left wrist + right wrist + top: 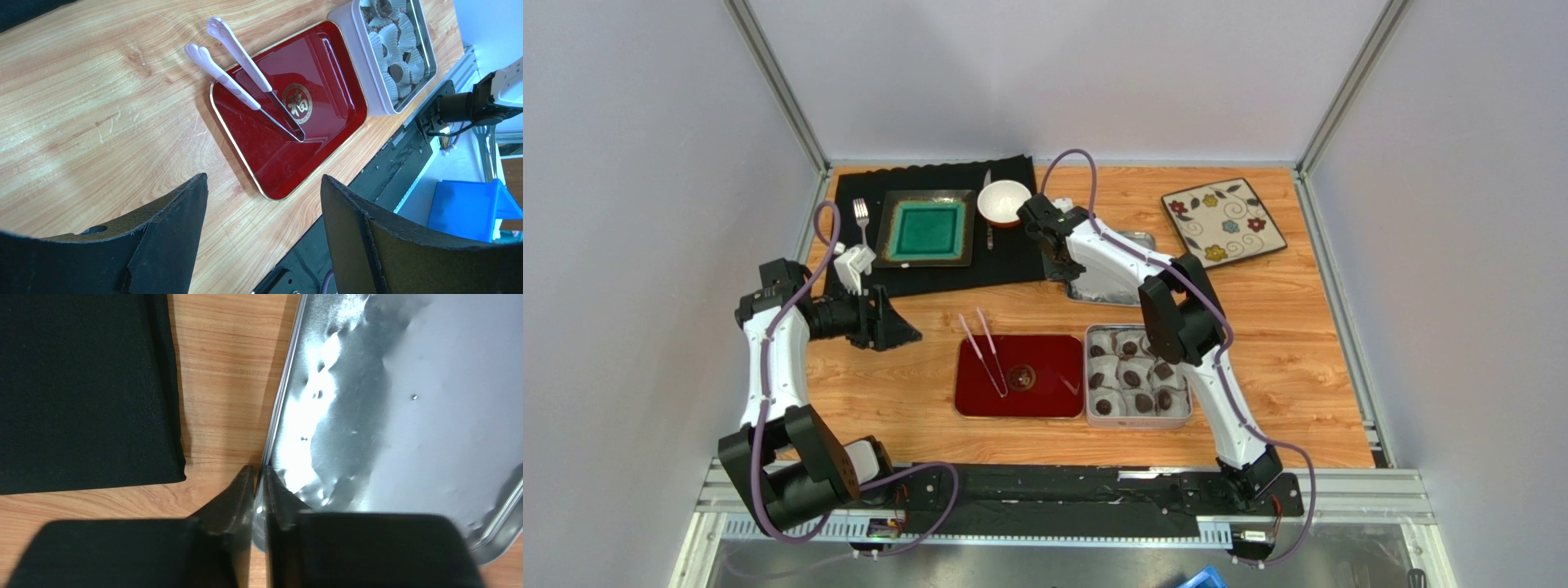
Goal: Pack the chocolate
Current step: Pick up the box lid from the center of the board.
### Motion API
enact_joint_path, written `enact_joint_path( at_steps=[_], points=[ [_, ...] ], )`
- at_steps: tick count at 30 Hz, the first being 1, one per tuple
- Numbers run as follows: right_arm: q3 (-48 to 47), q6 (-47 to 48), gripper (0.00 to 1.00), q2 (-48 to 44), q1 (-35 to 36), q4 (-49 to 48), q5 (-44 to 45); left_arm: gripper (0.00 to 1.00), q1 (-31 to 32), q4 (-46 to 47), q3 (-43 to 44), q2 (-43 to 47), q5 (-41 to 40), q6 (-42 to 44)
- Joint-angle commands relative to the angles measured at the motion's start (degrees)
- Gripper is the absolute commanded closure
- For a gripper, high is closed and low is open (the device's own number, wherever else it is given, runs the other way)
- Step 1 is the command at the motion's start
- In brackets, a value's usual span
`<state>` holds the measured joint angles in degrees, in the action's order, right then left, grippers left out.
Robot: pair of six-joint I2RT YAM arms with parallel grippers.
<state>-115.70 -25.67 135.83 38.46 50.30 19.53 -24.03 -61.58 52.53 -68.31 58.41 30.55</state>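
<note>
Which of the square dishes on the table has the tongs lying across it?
The dark red lacquer tray with the gold emblem: white-handled metal tongs lie across its edge. The green glazed plate and the floral plate carry none.

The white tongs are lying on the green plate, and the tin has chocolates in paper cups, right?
Almost. The white tongs lie on the red tray instead, as the left wrist view shows. The tin does have chocolates in paper cups.
</note>
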Motion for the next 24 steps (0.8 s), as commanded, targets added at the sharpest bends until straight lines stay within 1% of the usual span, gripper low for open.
enact_joint_path(
  at_steps=[1,2,3,6,9,11,12,13,15,16,18,19,20,21,22,23,24],
  points=[
    [-1.5,-0.5,0.94,1.0,-0.2,-0.4,-0.7,0.24,-0.4,-0.3,-0.3,0.2,1.2,2.3],
    [-1.4,-0.6,0.99,1.1,-0.2,-0.4,-0.8,0.24,-0.5,-0.4,-0.3,0.2,1.2,2.4],
    [-1.2,-0.8,1.00,1.1,-0.2,-0.4,-0.9,0.24,-0.5,-0.4,-0.4,0.2,1.1,2.4],
    [-0.4,-1.4,1.00,0.1,-0.3,-0.5,-1.5,0.24,-0.4,-0.3,-0.6,0.3,1.1,2.4],
    [0.6,-1.3,1.00,-3.0,-0.1,-0.4,-2.6,0.24,-0.4,0.0,-0.9,0.3,1.3,2.3],
    [1.8,-1.0,1.00,-7.7,0.1,-0.6,-3.5,0.24,-0.4,0.1,-0.9,0.3,1.4,2.2],
    [3.8,-0.9,1.00,-9.9,0.3,-1.3,-4.2,0.24,-0.4,0.1,-0.8,0.3,1.6,2.0],
    [5.3,-0.8,1.00,-15.0,0.4,-2.2,-5.0,0.24,-0.4,0.0,-0.7,0.3,2.0,2.0],
    [9.5,-1.1,1.00,-21.3,0.4,-6.2,-8.8,0.23,-0.5,-0.2,-0.2,0.4,2.7,2.1],
    [13.7,-1.4,1.00,-27.9,0.4,-7.6,-10.1,0.23,-0.4,-0.2,-0.2,0.5,3.1,1.9],
    [16.9,-2.0,1.00,-34.5,0.3,-11.3,-14.6,0.23,-0.5,-0.2,0.3,0.6,4.8,1.5],
    [20.2,-2.2,1.00,-40.8,0.3,-12.8,-16.3,0.23,-0.4,-0.2,0.5,0.6,5.7,1.2],
    [21.6,-2.5,1.00,-43.7,0.2,-14.4,-21.0,0.22,-0.5,-0.1,0.8,0.5,8.1,0.7],
    [23.4,-3.8,1.00,-46.7,-0.1,-18.0,-23.2,0.21,-0.5,-0.1,1.1,0.0,9.7,0.0],
    [25.0,-5.0,1.00,-52.2,-0.4,-20.2,-25.7,0.18,-0.4,-0.1,1.3,-0.2,11.4,-0.3],
    [28.7,-6.4,1.00,-54.9,-0.7,-22.4,-30.0,0.17,-0.4,-0.1,1.6,-0.4,15.3,-0.6],
    [30.8,-7.7,1.00,-57.6,-1.3,-27.6,-32.2,0.16,-0.4,-0.2,1.7,-0.8,17.4,-0.7]
  ],
)
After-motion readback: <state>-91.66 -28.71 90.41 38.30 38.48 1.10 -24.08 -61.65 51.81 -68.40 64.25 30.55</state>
